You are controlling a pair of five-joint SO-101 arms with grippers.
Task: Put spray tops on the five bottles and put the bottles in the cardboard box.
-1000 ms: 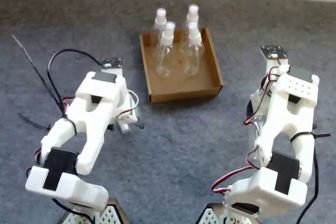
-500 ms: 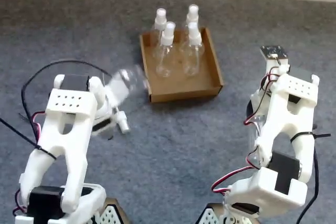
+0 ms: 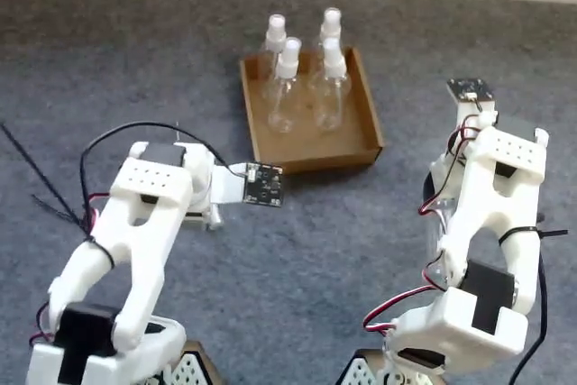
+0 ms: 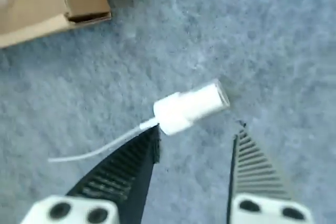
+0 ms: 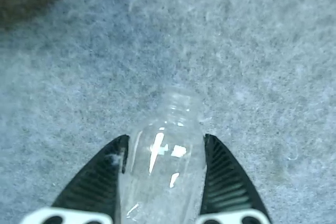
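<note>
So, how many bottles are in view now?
5. Four bottles with spray tops stand in the cardboard box, two behind two. The fifth bottle, uncapped, sits between the right gripper's fingers.

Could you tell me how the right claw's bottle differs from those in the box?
The held bottle has a bare neck; the boxed bottles wear white spray tops. The held bottle sits in the right claw over carpet; the boxed bottles stand upright in the box. All are clear.
</note>
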